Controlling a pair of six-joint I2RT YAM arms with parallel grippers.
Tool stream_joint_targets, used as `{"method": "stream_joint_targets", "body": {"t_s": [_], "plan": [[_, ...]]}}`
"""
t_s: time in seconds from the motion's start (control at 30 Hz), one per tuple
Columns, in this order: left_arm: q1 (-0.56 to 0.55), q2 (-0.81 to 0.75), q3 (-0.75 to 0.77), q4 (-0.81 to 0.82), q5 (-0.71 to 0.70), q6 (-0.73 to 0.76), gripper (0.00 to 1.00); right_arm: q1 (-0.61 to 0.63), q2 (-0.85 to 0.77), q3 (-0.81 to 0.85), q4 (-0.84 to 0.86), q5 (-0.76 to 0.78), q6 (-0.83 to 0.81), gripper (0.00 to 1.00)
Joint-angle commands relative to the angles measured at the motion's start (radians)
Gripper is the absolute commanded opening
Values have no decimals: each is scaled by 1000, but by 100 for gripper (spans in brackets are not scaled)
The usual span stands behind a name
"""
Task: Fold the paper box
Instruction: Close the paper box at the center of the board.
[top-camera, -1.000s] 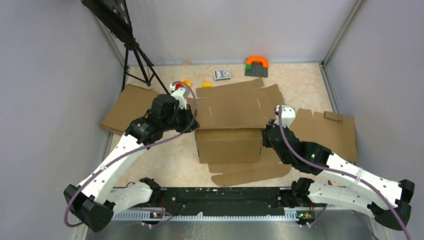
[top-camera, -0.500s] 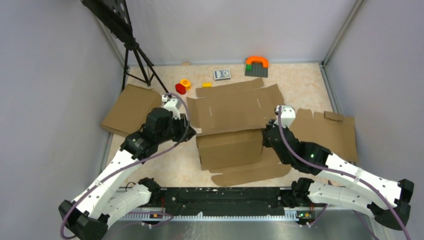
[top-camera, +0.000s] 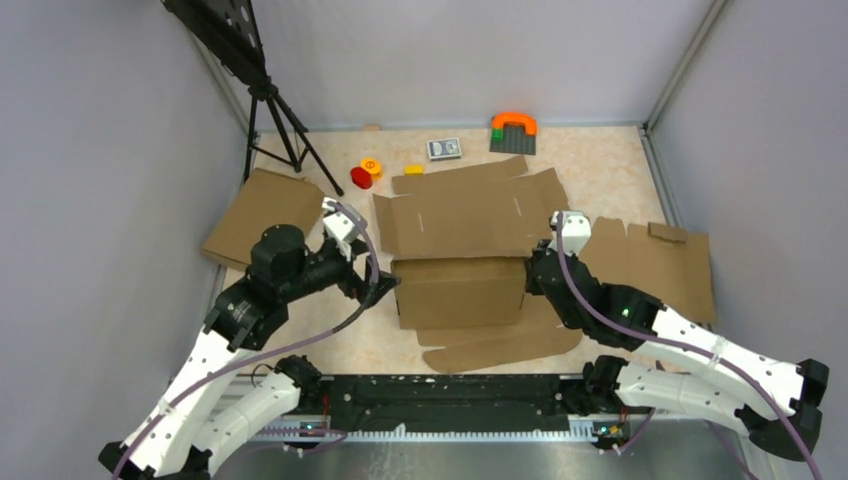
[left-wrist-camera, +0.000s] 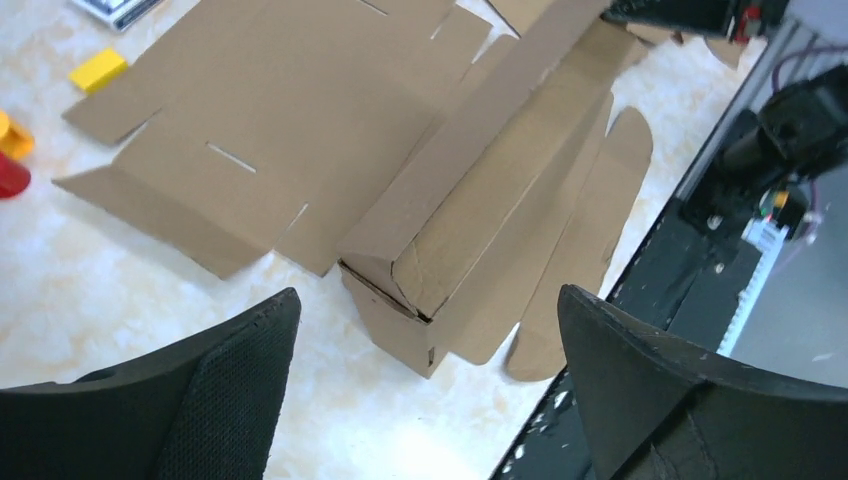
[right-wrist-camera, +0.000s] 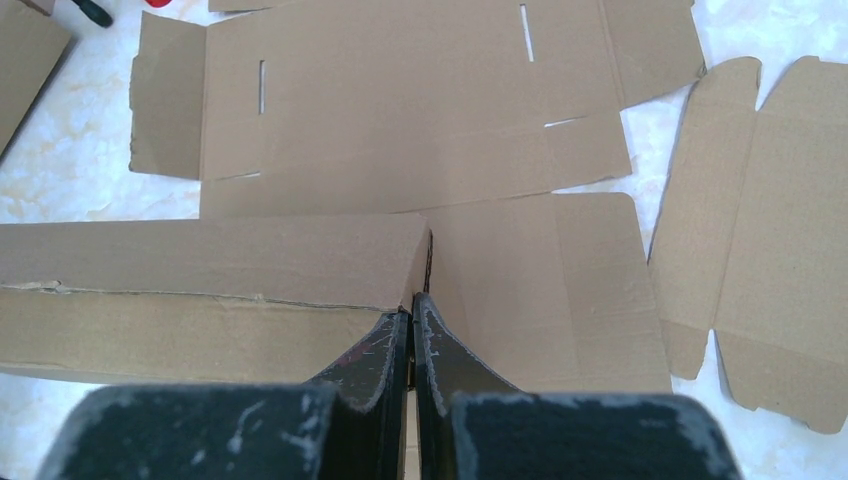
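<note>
**Left fingers spread beside the box wall, right fingers pressed together at its other end**

Top view: one paper box (top-camera: 465, 212) lies mid-counter (top-camera: 600, 165). Its far panels are flat and one long wall stands up along the near side. The left fingers (top-camera: 381, 289) are spread wide just beside that wall's left end and hold nothing. The right fingers (top-camera: 533, 272) are pressed together at its right end. To the right of the right fingers lies one more flat die-cut sheet (top-camera: 655, 265). Out to the left of the left fingers lies one plain cardboard slab (top-camera: 255, 215). Beyond both pairs of fingers, past the box, sit five small things: one red cylinder (top-camera: 361, 179), one orange disc (top-camera: 371, 165), one yellow block (top-camera: 413, 169), one card pack (top-camera: 444, 149) and one orange arch (top-camera: 513, 122) on a grey-and-green base. One tripod (top-camera: 275, 110) stands in the far left corner.

Left wrist view: the two black fingers stand far apart at the bottom corners. The wall's end corner sits ahead of them, between the two, touching neither.

Right wrist view: the two fingers meet, their tips against the top corner of the wall's right end. Ahead of them the flat panels show two slits (right-wrist-camera: 262, 85). The second sheet lies to their right.
</note>
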Motion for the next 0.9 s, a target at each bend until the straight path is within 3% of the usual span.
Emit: {"method": "stream_joint_targets", "body": {"t_s": [0.0, 0.17, 0.37, 0.7, 0.87], "plan": [[-5, 35, 37, 33, 122, 305, 99, 10, -5, -12, -37, -27, -16, 0], [-49, 61, 43, 31, 148, 540, 99, 9, -4, -6, -36, -30, -24, 0], [-235, 90, -1, 48, -30, 749, 99, 9, -5, -4, -33, -34, -20, 0], [-373, 80, -157, 213, -202, 862, 99, 9, -8, 0, -28, -37, -23, 0], [-442, 93, -180, 218, -317, 874, 95, 10, -15, -7, -24, -42, -21, 0]]}}
